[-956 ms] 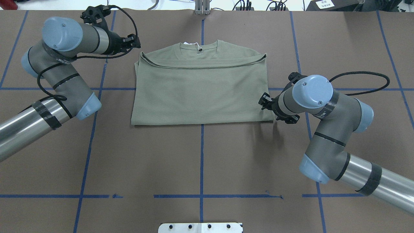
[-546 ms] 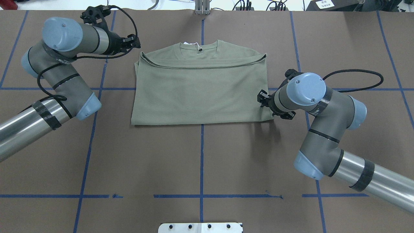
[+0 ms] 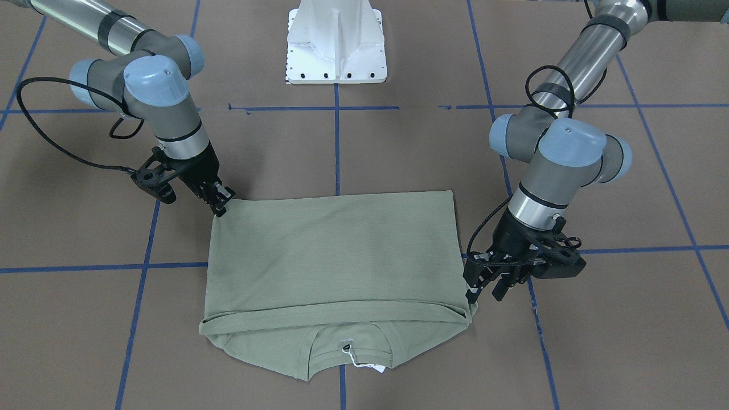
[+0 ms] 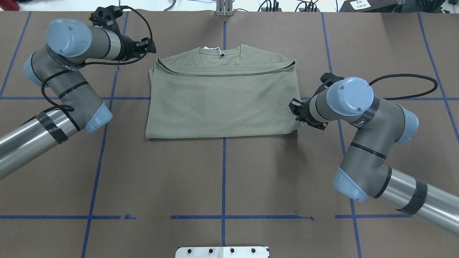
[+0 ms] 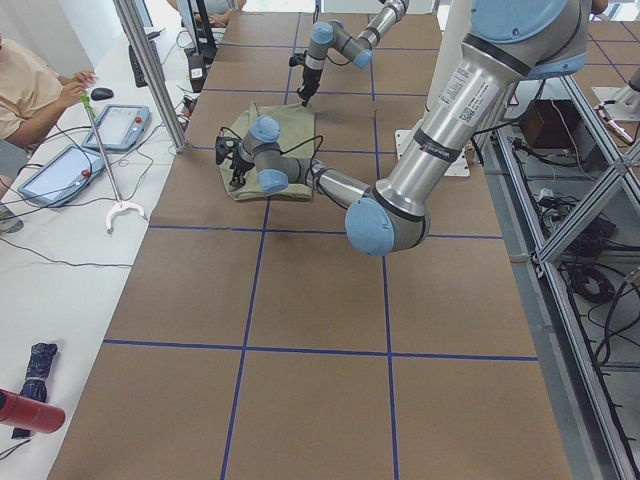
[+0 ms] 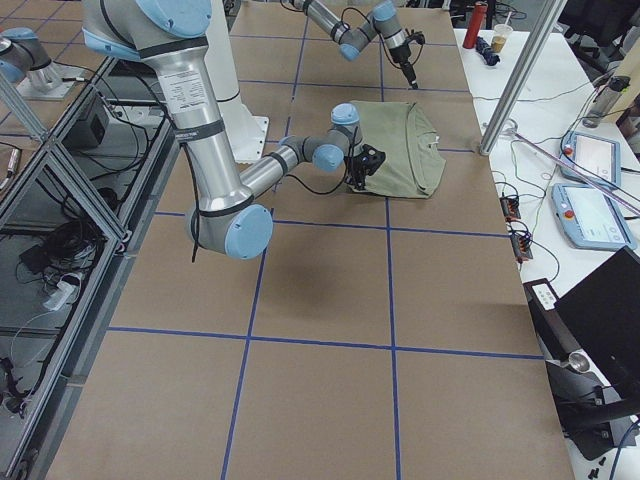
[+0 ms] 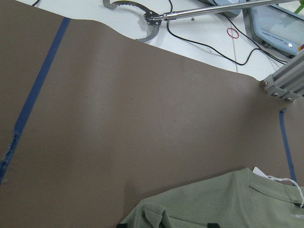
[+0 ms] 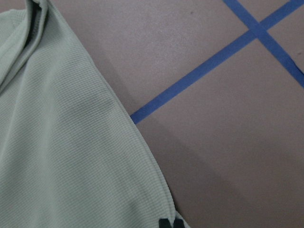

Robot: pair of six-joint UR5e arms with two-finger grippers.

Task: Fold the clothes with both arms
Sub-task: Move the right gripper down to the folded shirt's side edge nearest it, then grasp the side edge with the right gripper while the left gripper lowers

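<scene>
While the shirt [image 4: 222, 104] lies flat at centre of the table [image 4: 222, 186], folded into a block with its long side running left-right in the overhead view and the collar [image 4: 222, 50] at the top, both grippers sit at opposite corners.

Right gripper [image 3: 220, 206]: at the hem corner, upper left of the cloth in the front-facing view, lower right in the overhead. Jaws nearly together. In the right wrist view the fingertips [image 8: 165, 222] sit on the cloth edge at bottom of frame, so it looks like a pinch on that corner, though the cloth between them is hidden.

Left gripper [image 3: 483, 295]: at the shoulder corner, lower right of the cloth in the front-facing view. Jaws wide, nothing held. The left wrist view shows the folded shoulder edge at bottom of frame, between the two tips.

Key relation: the corners are diagonal, one arm per side. Cloth lies just inward of each gripper. Right arm seems to have its corner; left probably needs to drop and close on the shoulder fold before any lift across the long axis.
</scene>
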